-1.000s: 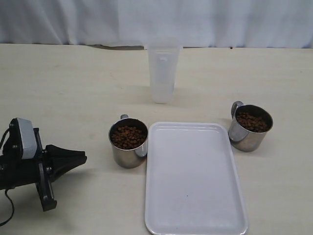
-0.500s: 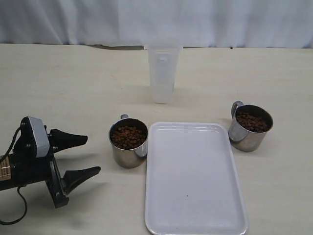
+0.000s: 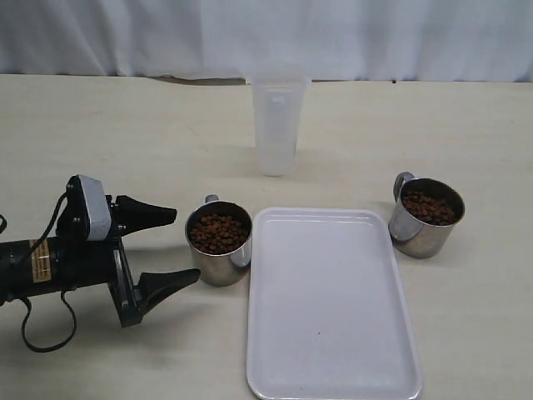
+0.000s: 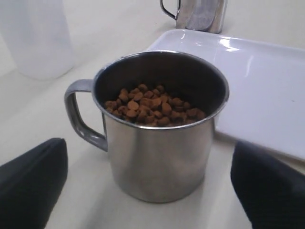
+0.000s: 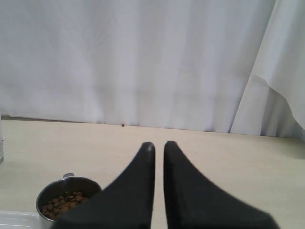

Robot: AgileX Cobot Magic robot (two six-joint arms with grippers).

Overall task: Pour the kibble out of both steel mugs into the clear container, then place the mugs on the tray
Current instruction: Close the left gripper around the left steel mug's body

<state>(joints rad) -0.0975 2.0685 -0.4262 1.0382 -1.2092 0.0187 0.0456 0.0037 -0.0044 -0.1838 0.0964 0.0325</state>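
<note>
The left hand, spread wide and empty, faced the full steel mug standing upright at its 3 o'clock, just beside the tray; the farther right hand was clenched, empty

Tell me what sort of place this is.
Probably a robot lab bench, not a home: a white curtain as backdrop, a plain beige table, and staged props, kibble-filled steel mugs beside a white tray.

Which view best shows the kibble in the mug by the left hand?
The left wrist view: the mug fills the frame, its kibble close and sharp. The exterior view shows it smaller, from above. The right wrist view shows only the other mug.
</note>
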